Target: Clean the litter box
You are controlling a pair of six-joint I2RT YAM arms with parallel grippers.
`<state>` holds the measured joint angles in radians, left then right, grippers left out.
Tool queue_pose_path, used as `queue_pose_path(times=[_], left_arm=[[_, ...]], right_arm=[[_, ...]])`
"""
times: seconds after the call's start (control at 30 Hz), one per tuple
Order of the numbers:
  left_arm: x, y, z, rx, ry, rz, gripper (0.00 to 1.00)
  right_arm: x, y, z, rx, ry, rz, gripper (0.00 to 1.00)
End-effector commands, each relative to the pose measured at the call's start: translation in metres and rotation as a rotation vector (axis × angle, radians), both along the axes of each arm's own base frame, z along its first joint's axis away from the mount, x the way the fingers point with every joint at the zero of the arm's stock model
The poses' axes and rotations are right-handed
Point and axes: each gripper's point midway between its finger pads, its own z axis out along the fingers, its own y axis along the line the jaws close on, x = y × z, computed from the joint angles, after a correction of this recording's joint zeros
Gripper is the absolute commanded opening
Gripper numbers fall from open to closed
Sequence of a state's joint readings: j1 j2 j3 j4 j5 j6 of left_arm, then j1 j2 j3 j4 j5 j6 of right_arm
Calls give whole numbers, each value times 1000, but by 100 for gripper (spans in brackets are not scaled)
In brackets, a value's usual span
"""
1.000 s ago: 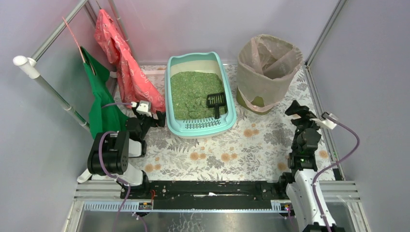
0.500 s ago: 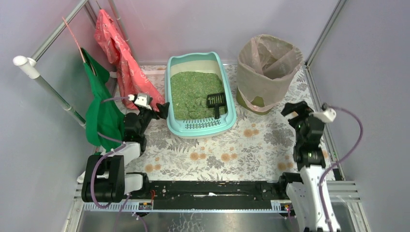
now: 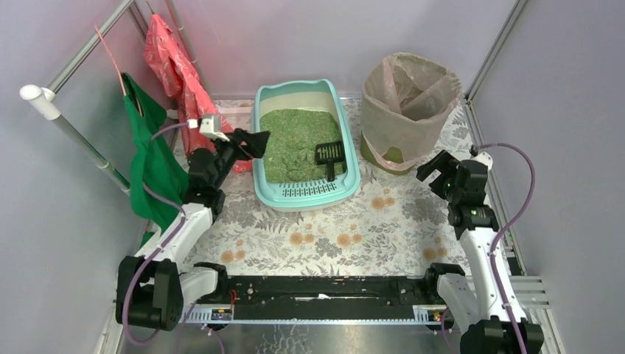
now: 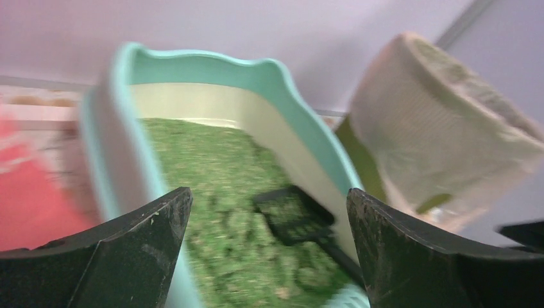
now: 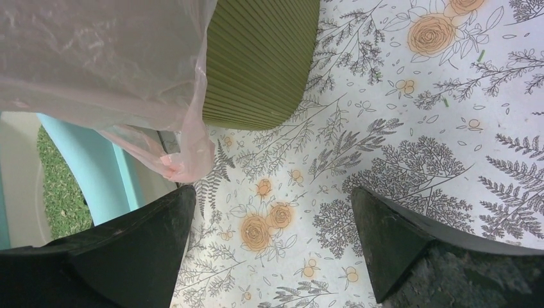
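Top: litter box (image 3: 306,198) far-centre on floral mat (image 3: 332,236), black scoop (image 3: 329,153) inside. L arm stretched fwd, left gripper (image 3: 253,140) at box's left rim, jaws wide, empty. R arm bent, right gripper (image 3: 433,171) near bin (image 3: 409,103), jaws wide, empty.
L wrist: blurred; points at the granules.
R wrist: above mat, beside bin.

This is a robot test cell dressed up as a corner of a home. Plain lilac panels (image 3: 332,37) set in aluminium framing (image 3: 497,48) wall in a counter (image 3: 332,240) spread with a floral cloth, and two arms stand on a black rail (image 3: 317,287) at its near edge. The props are household ones: a litter box (image 3: 306,198) of green granules just ahead of the left gripper (image 3: 254,140), a bag-lined bin (image 3: 383,129) just beyond the right gripper (image 3: 431,171), and a red garment (image 3: 177,81) and a green garment (image 3: 151,158) hanging from a rod (image 3: 88,48) off to the left gripper's left.
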<state>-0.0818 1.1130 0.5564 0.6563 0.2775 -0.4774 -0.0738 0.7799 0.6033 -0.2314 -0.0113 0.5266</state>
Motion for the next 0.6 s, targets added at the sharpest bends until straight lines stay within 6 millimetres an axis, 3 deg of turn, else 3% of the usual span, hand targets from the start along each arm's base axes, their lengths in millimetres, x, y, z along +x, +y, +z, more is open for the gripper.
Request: queue_pose_path(times=[0.0, 0.1, 0.27, 0.43, 0.57], left_arm=[[-6, -61, 18, -65, 92, -190, 99], [-3, -98, 2, -30, 204, -322, 99], [10, -139, -78, 191, 504, -345, 99], [32, -151, -138, 314, 693, -294, 99], [25, -156, -167, 268, 803, -303, 99]], right_arm=[[3, 4, 13, -7, 33, 40, 100], [7, 14, 26, 39, -56, 69, 100], [7, 20, 38, 49, -86, 101, 100], [3, 24, 33, 48, -66, 127, 100], [0, 22, 33, 34, -73, 123, 100]])
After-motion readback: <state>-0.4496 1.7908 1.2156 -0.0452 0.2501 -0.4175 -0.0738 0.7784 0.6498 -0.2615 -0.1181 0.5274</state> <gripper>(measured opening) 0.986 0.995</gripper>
